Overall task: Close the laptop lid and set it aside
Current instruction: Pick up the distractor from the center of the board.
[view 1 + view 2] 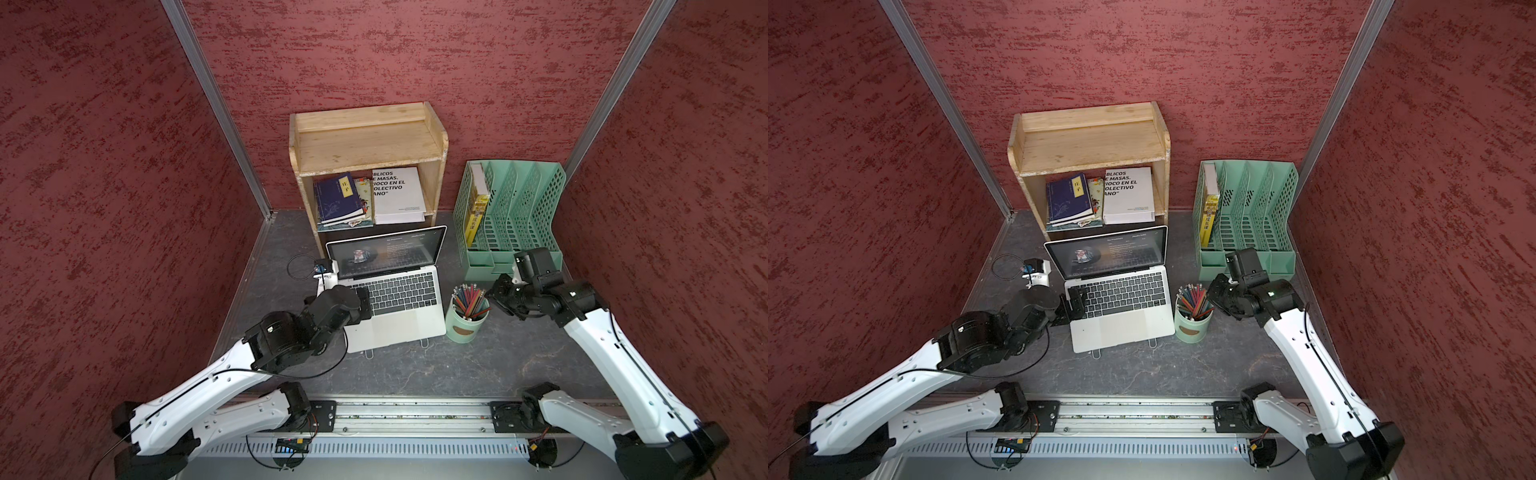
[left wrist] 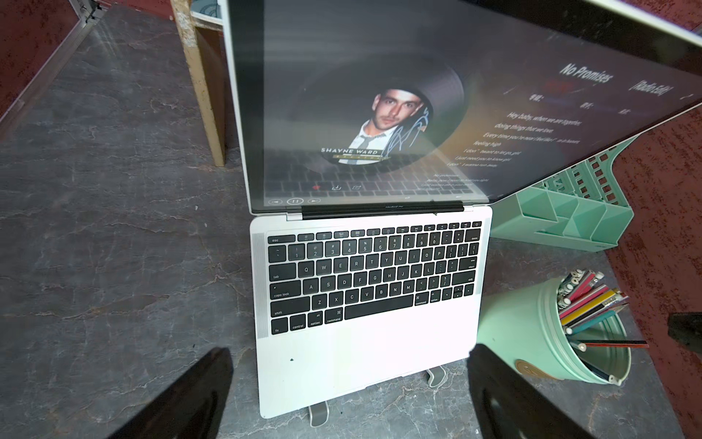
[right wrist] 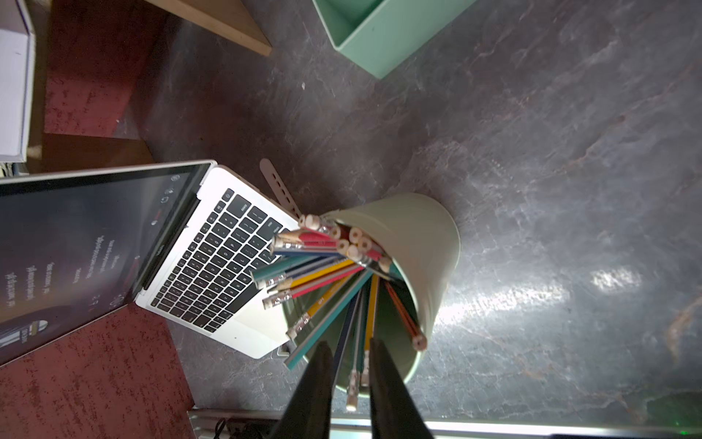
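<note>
The laptop (image 1: 399, 309) stands open on the worktop (image 1: 436, 374), directly in front of the wooden shelf (image 1: 365, 141). The laptop lid (image 1: 386, 251) is raised, with the screen lit. The left gripper (image 1: 1077, 304) is at the left edge of the keyboard half, jaws wide apart. The right gripper (image 3: 349, 344) hovers over the pencil cup (image 3: 421, 243) with its 2 fingers near together. Whether they clamp a pencil cannot be told.

Laptop (image 1: 407, 326) before shelf (image 1: 365, 141); pencil cup (image 1: 463, 330) at its right.
</note>
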Tool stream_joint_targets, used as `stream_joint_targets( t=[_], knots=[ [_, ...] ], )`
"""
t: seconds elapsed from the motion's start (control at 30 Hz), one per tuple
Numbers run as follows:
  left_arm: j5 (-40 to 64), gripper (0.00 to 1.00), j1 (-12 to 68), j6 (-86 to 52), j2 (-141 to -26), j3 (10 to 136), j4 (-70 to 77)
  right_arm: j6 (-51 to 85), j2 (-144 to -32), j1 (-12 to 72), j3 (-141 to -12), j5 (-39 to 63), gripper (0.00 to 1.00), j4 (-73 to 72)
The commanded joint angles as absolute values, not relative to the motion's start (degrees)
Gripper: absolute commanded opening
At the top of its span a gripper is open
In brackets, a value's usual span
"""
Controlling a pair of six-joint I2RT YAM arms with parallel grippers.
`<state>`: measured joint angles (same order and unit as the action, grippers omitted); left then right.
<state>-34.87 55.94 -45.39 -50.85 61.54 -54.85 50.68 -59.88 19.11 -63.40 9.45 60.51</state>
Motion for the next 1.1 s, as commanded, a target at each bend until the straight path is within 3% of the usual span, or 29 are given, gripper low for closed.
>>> stream_joint_targets(
  t=[0.0,0.2,0.7,1.07],
  knots=[
    [-39.4,1.00,56.4,-45.5,-51.7,63.7,-53.7,53.5,-59.2,20.8,-63.9,9.3,0.24,64.9],
    [-41.3,1.00,56.3,-43.5,-53.0,65.8,-50.5,53.6,-59.1,22.1,-64.4,6.3,0.29,70.3],
    [-40.1,1.00,53.7,-40.3,-52.8,64.8,-46.6,52.6,-65.1,22.8,-63.9,6.1,0.29,68.0],
    [-38.8,1.00,51.9,-41.9,-52.0,62.7,-45.7,51.1,-70.1,23.5,-61.1,6.8,0.17,65.2]
  ],
)
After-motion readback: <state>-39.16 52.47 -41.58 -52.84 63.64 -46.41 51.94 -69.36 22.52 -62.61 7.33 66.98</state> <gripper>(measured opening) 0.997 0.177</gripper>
